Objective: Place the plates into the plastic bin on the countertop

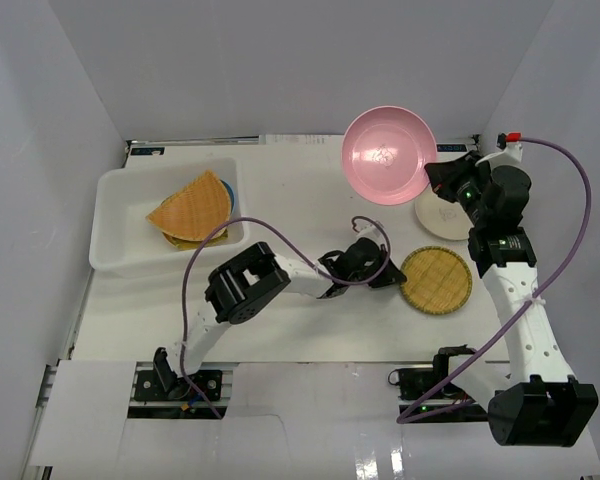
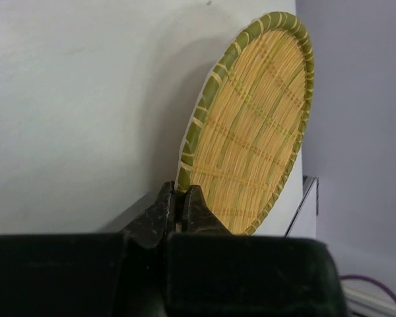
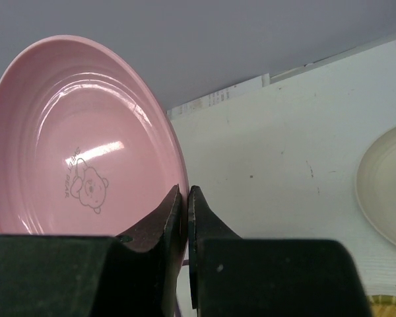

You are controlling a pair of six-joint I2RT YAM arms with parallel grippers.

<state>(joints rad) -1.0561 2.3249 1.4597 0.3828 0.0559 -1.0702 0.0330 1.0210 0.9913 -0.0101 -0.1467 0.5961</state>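
Note:
My right gripper (image 1: 435, 180) is shut on the rim of the pink plate (image 1: 385, 155) and holds it tilted above the countertop's far right; the right wrist view shows the jaws (image 3: 186, 198) pinching the pink plate (image 3: 79, 139). My left gripper (image 1: 393, 275) is shut on the near rim of the round woven bamboo dish (image 1: 436, 280), seen in the left wrist view (image 2: 181, 198) clamping the dish (image 2: 257, 125). The white plastic bin (image 1: 115, 225) at the far left holds the fan-shaped orange woven dish (image 1: 190, 208) over a blue plate (image 1: 230, 195) and a yellow one.
A cream plate (image 1: 438, 218) lies on the countertop (image 1: 310, 200) under my right wrist and also shows in the right wrist view (image 3: 386, 185). Pale grey walls enclose the table. A purple cable (image 1: 215, 255) loops over the left arm.

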